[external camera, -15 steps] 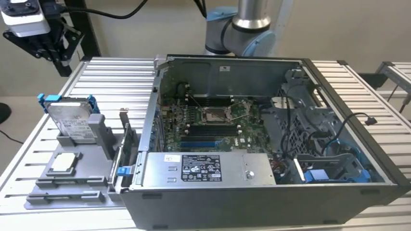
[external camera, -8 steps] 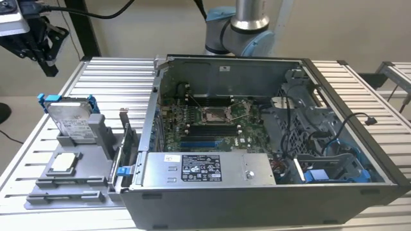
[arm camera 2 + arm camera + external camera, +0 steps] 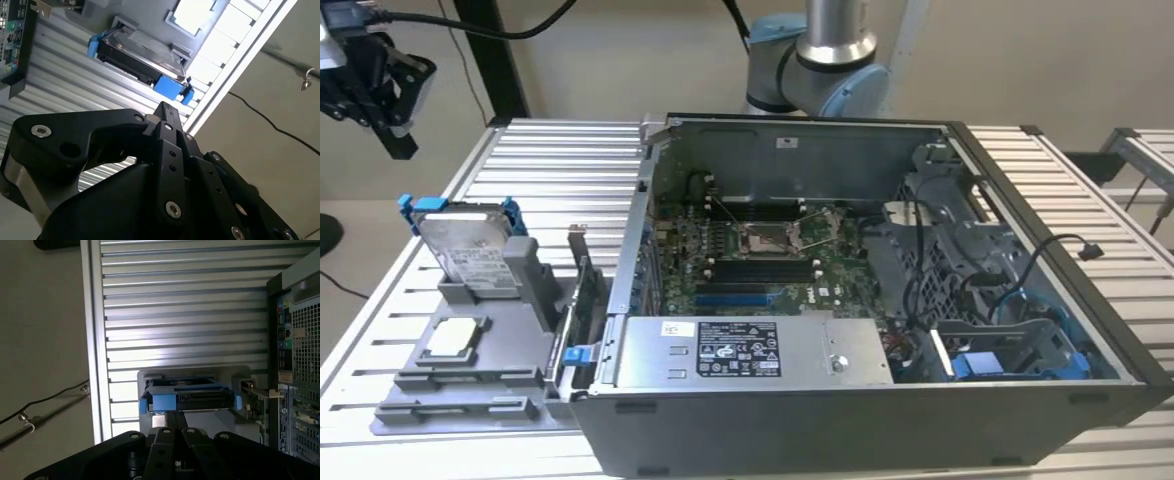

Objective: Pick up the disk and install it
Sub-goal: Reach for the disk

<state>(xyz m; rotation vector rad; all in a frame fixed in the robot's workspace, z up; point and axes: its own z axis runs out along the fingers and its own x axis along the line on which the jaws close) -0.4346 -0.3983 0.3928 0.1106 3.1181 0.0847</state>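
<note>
Gripper (image 3: pixel 398 135), black, hangs above the far corner of the slatted table (image 3: pixel 547 160) at the exterior view's left. In both wrist views its fingers (image 3: pixel 166 112) lie pressed together with nothing between them. The disk (image 3: pixel 464 250) stands on edge in a slot of a grey holder (image 3: pixel 520 270) on the table, beside the open computer case (image 3: pixel 854 420) and well below the gripper. A blue frame wraps the disk's edges, and its flat side carries a white label (image 3: pixel 474 262) whose print cannot be read. In the first wrist view the disk (image 3: pixel 187 397) lies just beyond the fingertips. A square chip (image 3: pixel 455 340) lies flat in a recess of the same holder. Inside the case, a grey power box (image 3: pixel 734 350) bears a white label and a black one, neither readable.
</note>
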